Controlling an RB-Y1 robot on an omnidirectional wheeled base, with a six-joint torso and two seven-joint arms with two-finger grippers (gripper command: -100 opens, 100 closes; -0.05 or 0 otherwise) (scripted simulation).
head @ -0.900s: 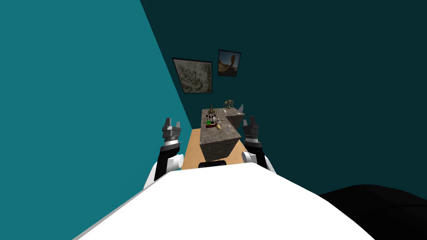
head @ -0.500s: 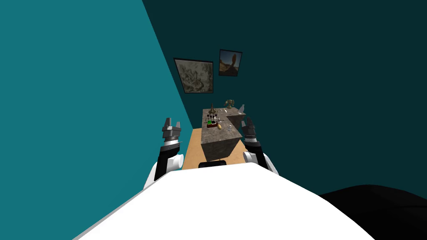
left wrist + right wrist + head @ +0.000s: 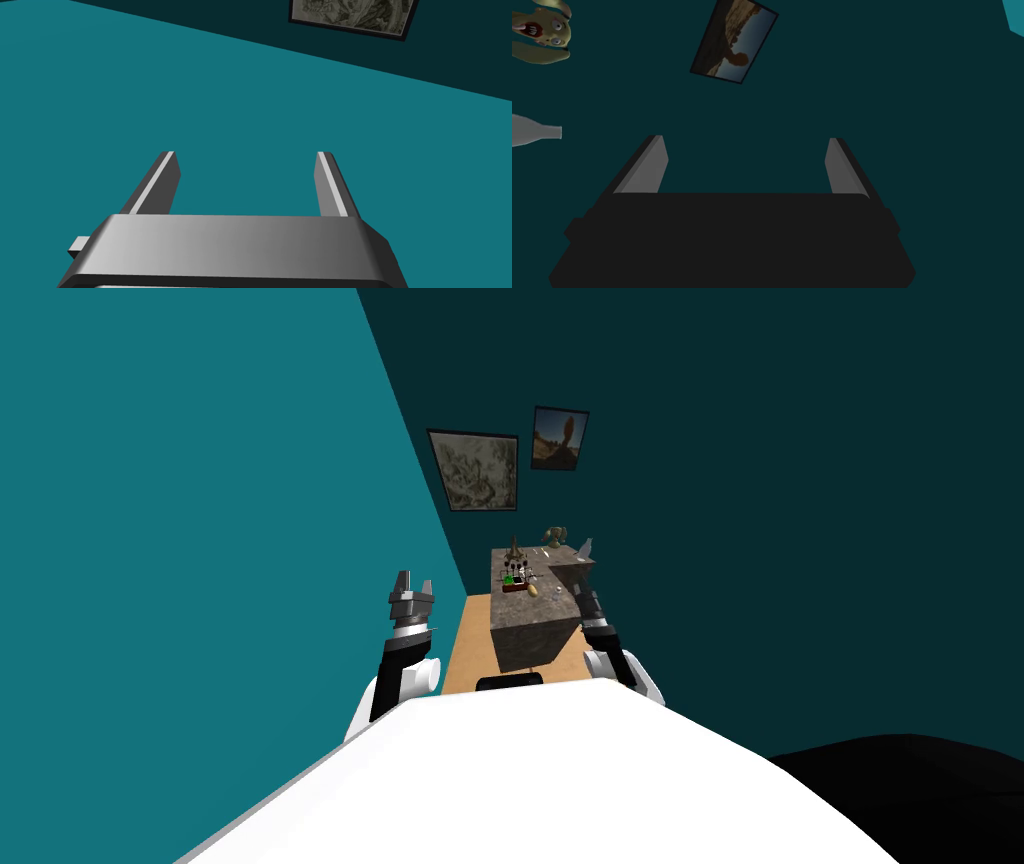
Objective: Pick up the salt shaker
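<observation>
Looking down at a block-shaped tabletop (image 3: 530, 623), mottled grey-brown with a stone-like texture, centre of frame, standing on a tan floor (image 3: 462, 643).

Its far half carries a cluster of small items (image 3: 514, 578): a green blob, a dark low tray, tiny black and white bits. Just beside the cluster is a yellowish oval lump (image 3: 533, 588), and behind it a dark cone (image 3: 514, 550). At the far edge sit a yellow-green floppy-eared figure (image 3: 553, 535) with an open red mouth and a smooth pale grey bottle (image 3: 585, 548) with a narrow neck.

Salt shaker: somewhere among those small items, too small to single out. Either way it lies ahead of both tools and well apart from them.

Left tool (image 3: 411, 593): left of centre, off the tabletop's left side, thin grey blade fingers spread wide, empty.

Right tool (image 3: 586, 600): at the tabletop's near right edge, the nearer of the two to the items, blade fingers spread wide, empty. In the right wrist view the figure and bottle lie outside one finger, not between the pair.
</observation>
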